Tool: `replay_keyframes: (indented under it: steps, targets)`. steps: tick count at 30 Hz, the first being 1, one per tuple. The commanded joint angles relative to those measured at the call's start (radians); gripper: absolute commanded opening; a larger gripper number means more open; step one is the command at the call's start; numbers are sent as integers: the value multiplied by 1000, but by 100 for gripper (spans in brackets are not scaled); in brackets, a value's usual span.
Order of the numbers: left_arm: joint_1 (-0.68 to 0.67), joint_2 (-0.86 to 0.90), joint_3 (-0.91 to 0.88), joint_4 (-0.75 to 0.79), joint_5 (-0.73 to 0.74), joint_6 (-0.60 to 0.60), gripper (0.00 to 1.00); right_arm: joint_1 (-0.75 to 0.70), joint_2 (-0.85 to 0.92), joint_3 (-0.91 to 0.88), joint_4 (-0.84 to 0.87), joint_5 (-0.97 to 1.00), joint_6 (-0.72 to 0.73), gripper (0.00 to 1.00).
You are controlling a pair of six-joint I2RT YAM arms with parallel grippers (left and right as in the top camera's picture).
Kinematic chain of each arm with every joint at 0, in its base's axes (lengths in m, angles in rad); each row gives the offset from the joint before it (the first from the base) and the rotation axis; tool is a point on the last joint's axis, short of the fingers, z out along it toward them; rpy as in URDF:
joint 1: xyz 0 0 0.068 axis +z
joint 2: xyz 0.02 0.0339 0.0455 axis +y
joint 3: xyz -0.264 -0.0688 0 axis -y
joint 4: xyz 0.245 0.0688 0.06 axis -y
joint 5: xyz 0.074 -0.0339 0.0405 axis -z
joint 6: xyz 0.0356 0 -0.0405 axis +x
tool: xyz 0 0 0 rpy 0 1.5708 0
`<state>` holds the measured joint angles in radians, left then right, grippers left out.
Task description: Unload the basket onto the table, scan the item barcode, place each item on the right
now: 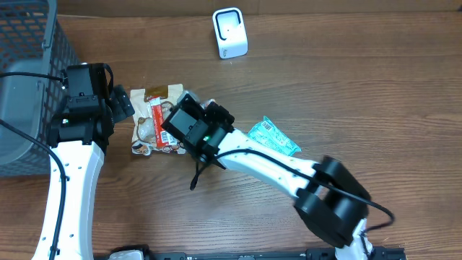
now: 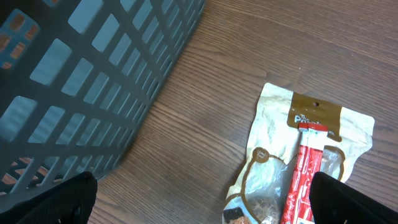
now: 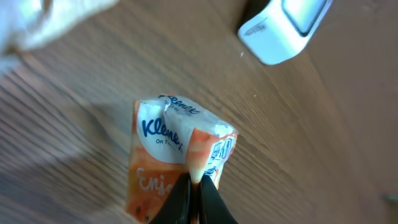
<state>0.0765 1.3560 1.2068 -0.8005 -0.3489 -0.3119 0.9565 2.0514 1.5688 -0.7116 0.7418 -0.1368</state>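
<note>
fingertips [image 3: 180, 200] of the right end effector [image 3: 194, 188] are pressed narrow together, pinching the lower edge of a kleenex tissue pack [image 3: 163, 158], white on top and orange below. the pack's long axis runs away from the fingers, and whether it rests on the desk [image 3: 93, 74] or hangs just above it cannot be told. a small printed panel shows on the side facing the scanner [image 3: 285, 28], too blurred to say it is the barcode. the scanner, a white block, stands well apart from the pack, ahead of the end effector and off to its right, with bare wood between. from overhead the scanner [image 1: 229, 32] sits by the far edge of the desk [image 1: 361, 79], and the right end effector [image 1: 189, 124] lies on its near side, slightly left. that makes the right arm both the holder and the nearer one, so the coming move is likely a carry forward and rightward, turning the printed side to the scanner's window. the left end effector [image 2: 199, 205] is spread wide and holds nothing, farther left of the scanner, between a snack pouch [image 2: 305, 162] and a grey basket [image 2: 93, 81]. a teal packet [image 1: 276, 137] lies on the scanner's near right.
</note>
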Motion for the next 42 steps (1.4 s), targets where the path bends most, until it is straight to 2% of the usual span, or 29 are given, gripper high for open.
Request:
replay_keyframes:
  steps: [1, 8, 29, 33, 42]
  targets:
    - [-1, 5, 12, 0, -17, 1, 100, 11, 62, 3, 20, 70, -142, 4]
    - [-1, 5, 12, 0, -17, 1, 100, 47, 116, 3, 79, 89, -311, 4]
    - [-3, 5, 12, 0, -17, 1, 100, 58, 119, 3, 74, 24, -310, 4]
    - [-3, 5, 12, 0, -17, 1, 100, 58, 119, 3, 75, 23, -309, 6]
    - [-3, 5, 12, 0, -17, 1, 100, 58, 119, 3, 75, -19, -229, 10]
